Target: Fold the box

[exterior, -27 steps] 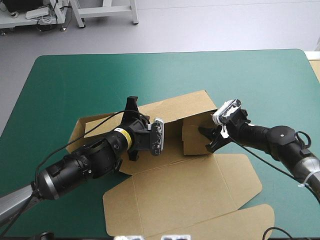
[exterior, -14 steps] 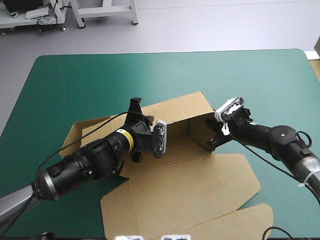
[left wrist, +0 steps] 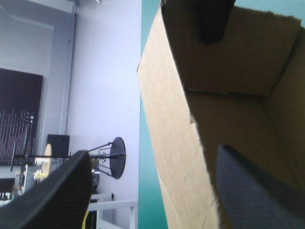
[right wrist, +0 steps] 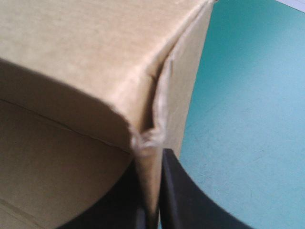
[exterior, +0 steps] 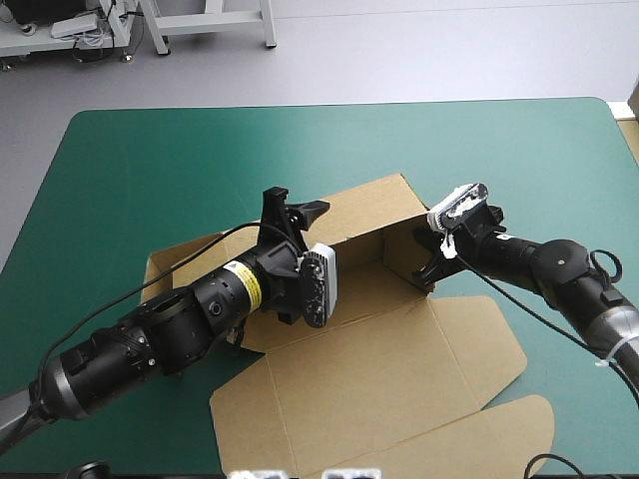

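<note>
The right gripper [right wrist: 151,207] is clenched on the raised end wall [exterior: 404,254] of the brown box [exterior: 374,289]. The left gripper [exterior: 295,207], released, straddles the upright far wall [exterior: 364,210]. The fold looks roughly midway: the lid [exterior: 369,389], nearer than both grippers, lies flat and untucked.

So the right-hand side wall [exterior: 404,254] of the box [exterior: 369,369] has swung out. Earlier it was folded in across the middle of the frame, and now it stands square at the end of the back wall [exterior: 364,210]. The right gripper [exterior: 427,269] pinching it crept up a touch. The left gripper [exterior: 297,202] rose and swung right, toward upper centre. The lid's [exterior: 469,339] right corner nudged up a little too.
</note>
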Available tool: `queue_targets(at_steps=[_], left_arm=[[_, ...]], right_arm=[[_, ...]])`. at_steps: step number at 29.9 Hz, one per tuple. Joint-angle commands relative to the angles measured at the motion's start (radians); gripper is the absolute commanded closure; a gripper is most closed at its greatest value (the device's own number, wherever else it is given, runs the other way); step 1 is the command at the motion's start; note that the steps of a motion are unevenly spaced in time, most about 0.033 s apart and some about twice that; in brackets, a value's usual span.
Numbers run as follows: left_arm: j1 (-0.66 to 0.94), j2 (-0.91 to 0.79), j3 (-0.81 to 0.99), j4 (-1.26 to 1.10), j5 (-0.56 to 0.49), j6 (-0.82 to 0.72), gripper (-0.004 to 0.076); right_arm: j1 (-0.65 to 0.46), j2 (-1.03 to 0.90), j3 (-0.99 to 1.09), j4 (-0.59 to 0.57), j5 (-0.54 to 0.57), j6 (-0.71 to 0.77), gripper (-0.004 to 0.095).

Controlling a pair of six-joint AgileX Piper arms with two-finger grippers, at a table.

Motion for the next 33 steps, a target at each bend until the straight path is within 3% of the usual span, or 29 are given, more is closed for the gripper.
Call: queue_targets(at_steps=[1,5,9,11,15,20,25,33], left_arm=[[-0.038,-0.04,-0.036,0.017,-0.07,-0.009,0.0224],[-0.093,-0.075,-0.036,0.017,-0.124,-0.009,0.0398],[-0.107,-0.119,-0.036,0.017,-0.151,-0.022,0.0729],[-0.099,-0.123,-0.066,-0.01,-0.06,-0.084,0.0703],[-0.043,-0.116,-0.193,-0.133,0.231,-0.145,0.0706],[0.14,-0.116,-0.341,-0.243,0.351,-0.221,0.0706],[0.385,-0.116,-0.466,-0.402,0.497,-0.252,0.0706],[0.798,-0.104,-0.493,-0.669,0.715,-0.299,0.0706]], right_arm=[[0.0,-0.026,-0.042,0.001,-0.031,0.028,0.0926],[0.0,-0.026,-0.042,-0.005,-0.061,0.035,0.0926],[-0.002,-0.026,-0.042,-0.008,-0.076,0.035,0.0926],[-0.002,-0.026,-0.042,-0.008,-0.082,0.035,0.0926],[-0.002,-0.026,-0.042,-0.008,-0.084,0.035,0.0926],[-0.002,-0.026,-0.042,-0.016,-0.079,0.057,0.0926],[-0.002,-0.028,-0.042,-0.098,-0.073,0.145,0.0926],[-0.002,-0.058,-0.072,-0.231,-0.008,0.326,0.0926]])
